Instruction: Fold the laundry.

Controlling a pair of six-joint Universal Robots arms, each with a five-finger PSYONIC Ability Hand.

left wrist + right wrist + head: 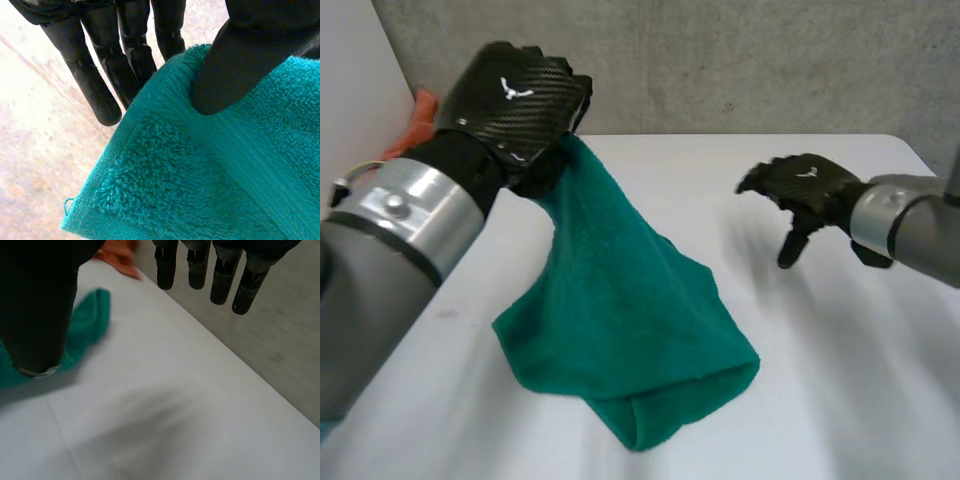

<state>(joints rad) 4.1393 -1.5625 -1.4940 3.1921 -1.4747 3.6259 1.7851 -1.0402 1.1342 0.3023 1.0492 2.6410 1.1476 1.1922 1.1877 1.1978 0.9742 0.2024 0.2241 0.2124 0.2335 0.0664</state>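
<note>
The left hand [515,100] is raised above the white surface [840,380] and pinches the hemmed edge of a teal towel [620,330] between its thumb [235,65] and fingers [100,85]. The towel hangs from that grip, and its lower part rests bunched on the surface. The right hand [800,190] hovers well apart from the towel with relaxed fingers [220,275], holding nothing, and an orange cloth [415,120] lies behind the left hand at the far edge.

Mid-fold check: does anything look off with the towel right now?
The green towel hangs bunched from the left hand, which pinches its edge; the lower part lies crumpled on the table, not flat. The right hand is open, clear of it. Nothing is spilled.
</note>
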